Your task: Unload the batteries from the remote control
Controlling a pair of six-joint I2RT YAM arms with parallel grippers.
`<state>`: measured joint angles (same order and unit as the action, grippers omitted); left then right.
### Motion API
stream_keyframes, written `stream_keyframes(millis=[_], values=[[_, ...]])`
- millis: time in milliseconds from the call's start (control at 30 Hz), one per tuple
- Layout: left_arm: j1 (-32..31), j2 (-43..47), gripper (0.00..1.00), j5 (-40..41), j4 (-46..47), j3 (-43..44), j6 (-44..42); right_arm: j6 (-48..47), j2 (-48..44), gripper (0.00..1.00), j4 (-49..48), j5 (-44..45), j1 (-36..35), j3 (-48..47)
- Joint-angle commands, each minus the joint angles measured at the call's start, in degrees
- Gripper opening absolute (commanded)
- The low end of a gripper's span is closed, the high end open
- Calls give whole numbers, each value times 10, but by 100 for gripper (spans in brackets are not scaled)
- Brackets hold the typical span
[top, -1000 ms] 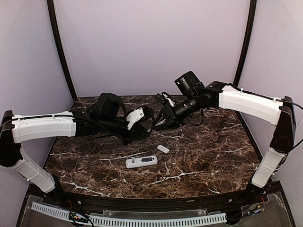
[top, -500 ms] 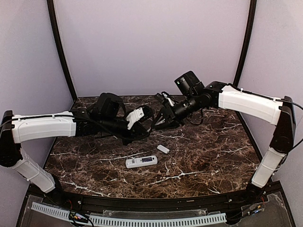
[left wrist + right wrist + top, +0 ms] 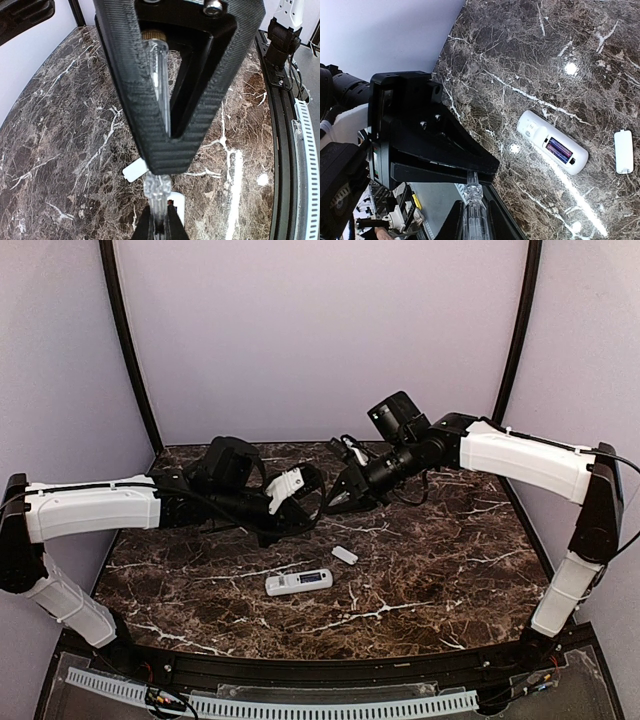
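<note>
Left gripper (image 3: 316, 500): raised over the far middle of the table and pointing right. Its own camera shows the two black fingers (image 3: 135, 100) pressed together on a clear stick (image 3: 160, 75) that runs down between them and out past the tips.

Remote control (image 3: 298, 582): flat on the table, near the front and in front of both grippers, apart from them. In the right wrist view (image 3: 540, 134) it lies with its open back upward. In the left wrist view only a white corner shows behind the stick, and whether that is the remote I cannot tell.

Batteries (image 3: 559, 150): a blue-purple strip inside the remote's open bay. Whether it is one cell or two is too small to make out. From above it is only a bluish patch.

Clear stick, far end: ribbed just past the left fingertips (image 3: 471, 189). What sort of tool it is cannot be made out, and the overhead view barely shows it.

Right gripper (image 3: 337, 500): tip to tip with the left one. Its fingers (image 3: 490, 222) are cut off by the bottom edge but are closed on the same stick, so both grippers pinch it.

Cover piece (image 3: 344, 555): small, white and flat, just right of the remote, not touching it.

Table (image 3: 450, 570): dark marble with white veins. The arms hide its far middle.
</note>
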<state>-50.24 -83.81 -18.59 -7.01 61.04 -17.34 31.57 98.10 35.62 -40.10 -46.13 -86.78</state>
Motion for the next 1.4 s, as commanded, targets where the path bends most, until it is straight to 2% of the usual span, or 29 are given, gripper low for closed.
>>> stream_keyframes(millis=[0,133,367,467,600,667,767,833,900,1067,1367], values=[[-3,2,0,-6,5,10,-6,-9,9,11,-27,-5,-12,0],[-7,5,0,-1,4,7,-12,-10,7,1,-27,-3,-12,3],[-13,13,1,7,5,-3,-17,-22,-4,0,-24,14,-12,26],[-13,13,9,15,-8,8,-9,-33,-20,0,-24,31,-12,39],[-13,23,30,35,-17,5,-2,-50,-44,0,-24,52,-12,64],[-12,30,43,48,-15,-1,1,-56,-57,0,-22,63,-12,76],[-13,49,74,76,-4,-13,16,-63,-73,0,-16,82,-12,88],[-13,60,87,95,-2,-17,30,-68,-81,0,-11,94,-12,93],[-13,69,91,111,-9,-14,47,-72,-87,0,-7,104,-12,98],[-12,96,86,135,-22,-22,100,-80,-102,0,-8,122,-12,115],[1,135,80,179,-65,-84,252,-83,-119,0,-11,134,-12,133]])
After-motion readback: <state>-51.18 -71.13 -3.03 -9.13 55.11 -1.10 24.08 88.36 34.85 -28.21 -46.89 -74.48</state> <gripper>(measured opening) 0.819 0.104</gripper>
